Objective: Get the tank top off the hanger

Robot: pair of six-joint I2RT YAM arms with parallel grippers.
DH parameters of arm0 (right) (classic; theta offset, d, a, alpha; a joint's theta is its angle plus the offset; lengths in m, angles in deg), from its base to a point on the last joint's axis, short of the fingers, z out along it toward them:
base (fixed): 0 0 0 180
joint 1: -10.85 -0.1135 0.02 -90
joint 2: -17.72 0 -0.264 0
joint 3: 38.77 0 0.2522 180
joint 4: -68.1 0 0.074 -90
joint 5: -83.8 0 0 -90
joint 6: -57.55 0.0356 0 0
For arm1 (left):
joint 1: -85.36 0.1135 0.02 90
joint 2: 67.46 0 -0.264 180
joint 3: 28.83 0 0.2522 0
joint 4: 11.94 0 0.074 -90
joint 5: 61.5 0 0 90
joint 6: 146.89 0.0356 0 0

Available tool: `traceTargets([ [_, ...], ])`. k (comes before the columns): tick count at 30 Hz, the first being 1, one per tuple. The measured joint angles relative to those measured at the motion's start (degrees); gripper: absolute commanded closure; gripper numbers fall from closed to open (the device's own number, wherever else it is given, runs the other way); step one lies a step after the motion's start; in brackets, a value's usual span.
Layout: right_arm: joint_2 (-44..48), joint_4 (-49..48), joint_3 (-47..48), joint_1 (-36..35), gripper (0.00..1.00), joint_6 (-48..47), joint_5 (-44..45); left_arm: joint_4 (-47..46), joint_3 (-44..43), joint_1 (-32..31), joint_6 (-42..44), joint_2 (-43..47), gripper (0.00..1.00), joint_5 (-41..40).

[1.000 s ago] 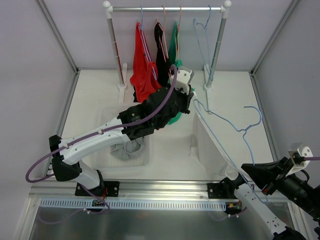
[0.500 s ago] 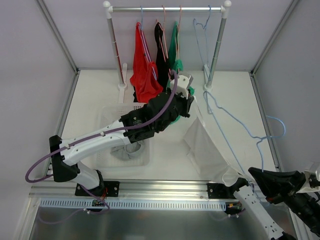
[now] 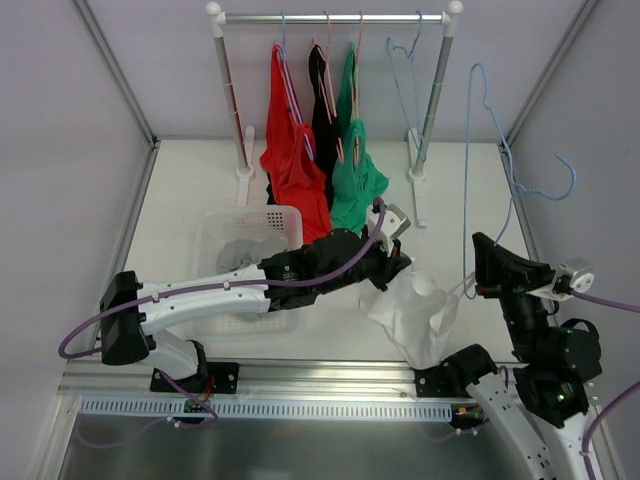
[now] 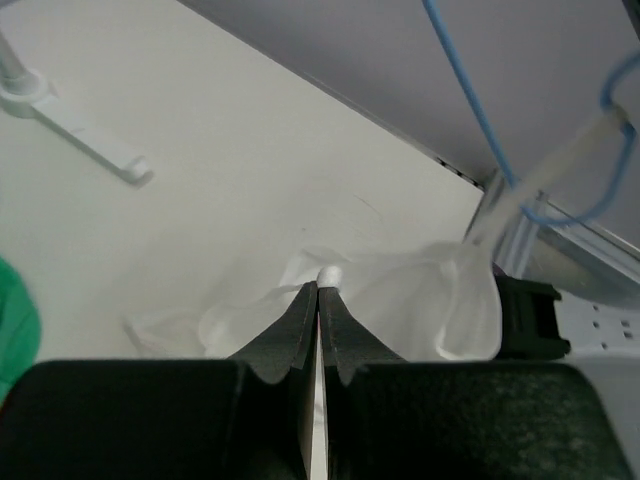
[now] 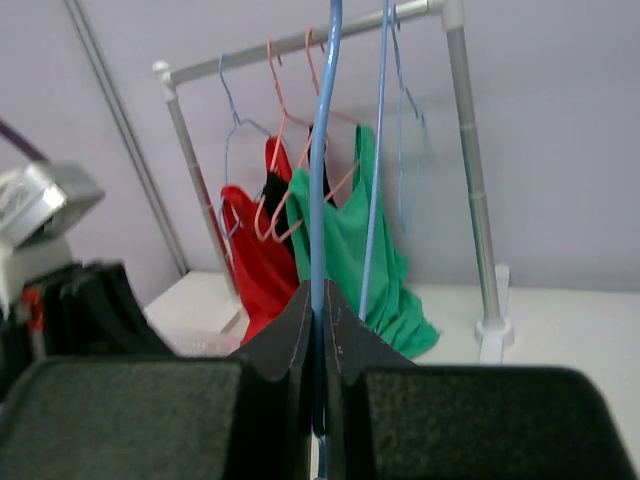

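Observation:
A white tank top [image 3: 415,312] hangs above the table at front right; it also shows in the left wrist view [image 4: 400,300]. My left gripper [image 3: 397,262] is shut on a fold of it [image 4: 322,282]. My right gripper [image 3: 482,262] is shut on a blue wire hanger [image 3: 492,140] and holds it upright above the table's right side. In the right wrist view the hanger's wire [image 5: 320,180] runs up from between the pads [image 5: 322,300]. The tank top is still caught on the hanger by a strap.
A clothes rail [image 3: 330,17] at the back carries a red top [image 3: 288,150], a black top [image 3: 324,110], a green top [image 3: 352,170] and an empty blue hanger [image 3: 402,60]. A white basket [image 3: 215,235] with grey cloth [image 3: 240,255] stands at left.
My right gripper swung toward the back with the blue hanger. My left gripper moved down toward the front with the top, which is still caught on the hanger.

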Motion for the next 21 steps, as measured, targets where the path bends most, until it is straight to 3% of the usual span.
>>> traceTargets([
  [6, -7.5, -29.0, -7.4, 0.0, 1.00, -10.0, 0.1, -2.4, 5.1, -2.1, -3.3, -1.7, 1.00, 3.3],
  [12, -12.8, -41.2, -7.5, 0.0, 1.00, -21.8, -0.1, -2.5, 6.8, -2.1, -8.4, -10.9, 1.00, 2.3],
  [16, -12.9, -41.5, -6.0, 0.0, 1.00, -24.6, 1.6, -2.0, 6.8, -2.1, -11.4, -17.3, 1.00, 0.2],
  [18, -12.7, -35.1, -2.3, 0.0, 1.00, -23.7, 3.8, -0.9, 6.8, -2.1, -13.1, -19.7, 1.00, -0.8],
  [21, -13.3, -18.0, 8.6, 0.0, 1.00, -19.6, 5.6, 1.0, 6.8, -2.1, -15.1, -21.1, 1.00, -2.9],
])
